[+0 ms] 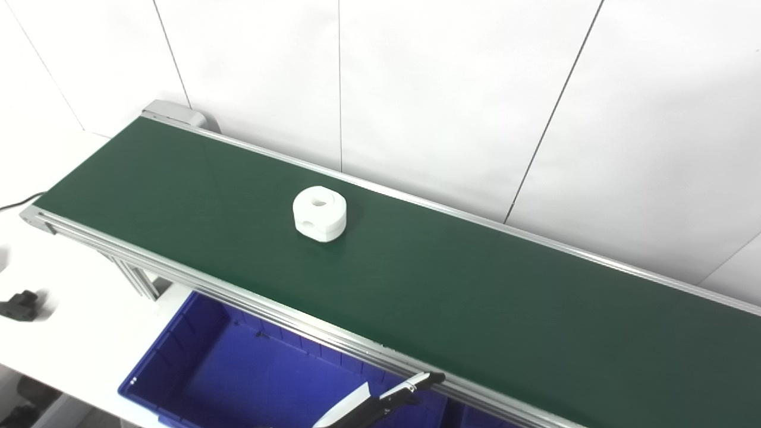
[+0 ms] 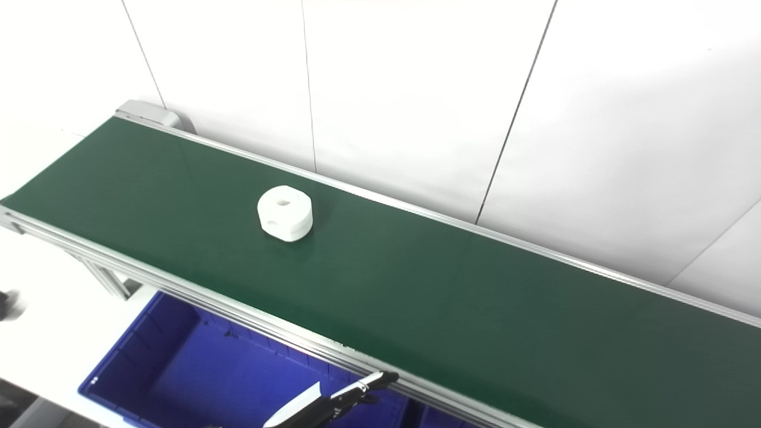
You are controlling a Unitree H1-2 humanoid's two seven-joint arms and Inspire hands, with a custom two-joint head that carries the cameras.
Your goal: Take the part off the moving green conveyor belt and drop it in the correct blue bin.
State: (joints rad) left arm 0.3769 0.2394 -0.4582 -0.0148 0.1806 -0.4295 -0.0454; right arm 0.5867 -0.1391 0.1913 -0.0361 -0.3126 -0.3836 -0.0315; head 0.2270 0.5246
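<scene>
A white round part (image 1: 320,213) with a hole on top and one in its side sits on the green conveyor belt (image 1: 452,285), left of the belt's middle; it also shows in the right eye view (image 2: 285,221). A blue bin (image 1: 238,368) stands below the belt's near rail. Only the fingers of my left hand (image 1: 386,401) show at the bottom edge, stretched out over the bin beside the rail and holding nothing. They are well below and to the right of the part. My right hand is out of view.
The belt's aluminium near rail (image 1: 267,309) runs between hand and part. The corner of a second blue bin (image 1: 475,419) shows to the right of the first. A small black object (image 1: 21,304) lies on the white table at far left. White wall panels stand behind the belt.
</scene>
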